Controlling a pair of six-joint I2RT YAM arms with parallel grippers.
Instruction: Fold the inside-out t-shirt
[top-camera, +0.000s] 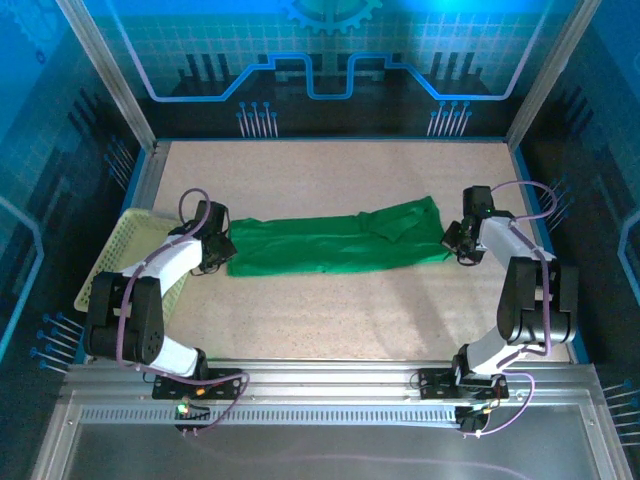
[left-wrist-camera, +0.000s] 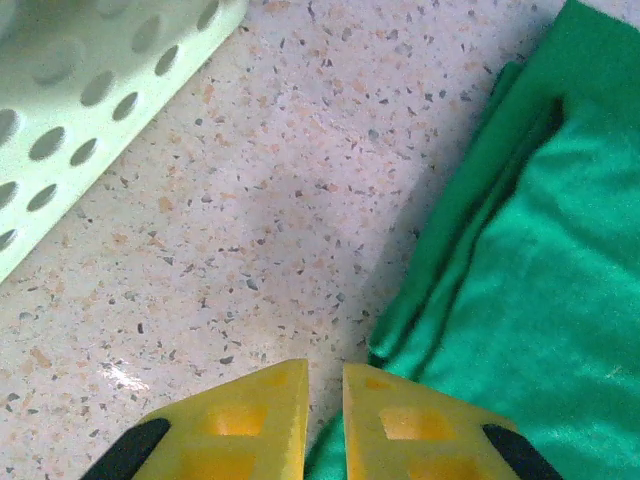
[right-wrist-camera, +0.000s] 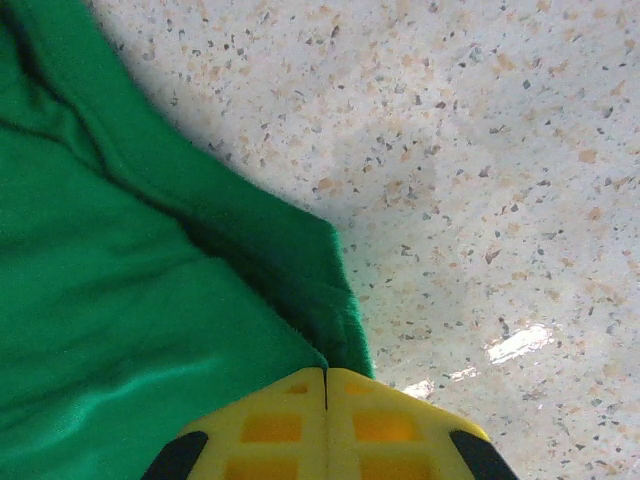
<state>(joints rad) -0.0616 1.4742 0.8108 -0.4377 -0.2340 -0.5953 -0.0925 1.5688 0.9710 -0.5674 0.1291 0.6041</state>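
I see the basket (top-camera: 120, 250), then the left gripper (left-wrist-camera: 325, 400), its fingers slightly apart at one end of the t-shirt (top-camera: 330, 245), grip unclear to me, the cloth lying as a band across the table (top-camera: 350, 320), and the right gripper (right-wrist-camera: 325, 385) clenched at its right corner.

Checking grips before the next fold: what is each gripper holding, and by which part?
Right gripper pinches the t-shirt at an edge corner. Left gripper: nearly closed at the t-shirt's other end; a hold cannot be told.

Soft matt cloth t-shirt (top-camera: 330, 245), glossy speckled stone-look table (top-camera: 400, 310)
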